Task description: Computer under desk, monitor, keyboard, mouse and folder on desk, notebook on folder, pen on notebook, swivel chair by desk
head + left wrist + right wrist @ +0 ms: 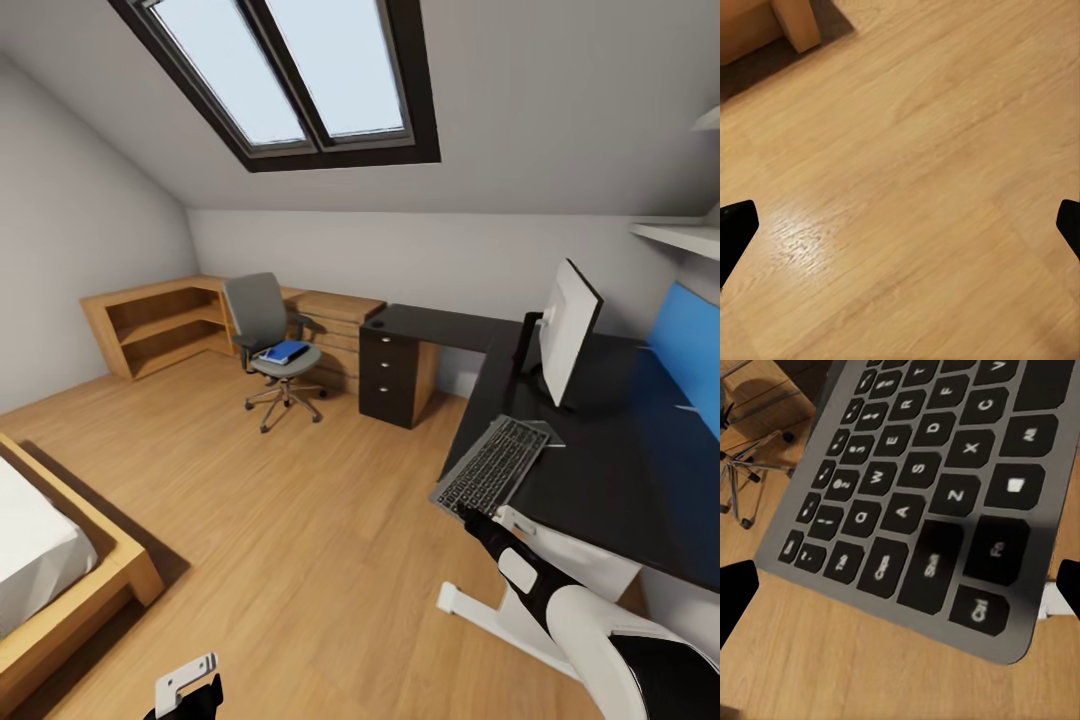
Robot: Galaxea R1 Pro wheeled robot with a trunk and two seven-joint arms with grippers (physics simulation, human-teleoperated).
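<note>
My right gripper (470,516) at keyboard (493,466) corner, jaws spread around it, no pinch; keyboard overhangs desk (600,470) edge near monitor (568,330), likely needing push inward. Left gripper (185,690) idle over floor (915,187), jaws spread.

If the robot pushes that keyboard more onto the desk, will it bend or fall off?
The keyboard looks like a flat, stiff slab, so it probably slides rather than bends. One corner hangs past the desk edge, so a careless nudge there might tip it off. The right tool sits at that overhanging corner, jaws apart.
</note>
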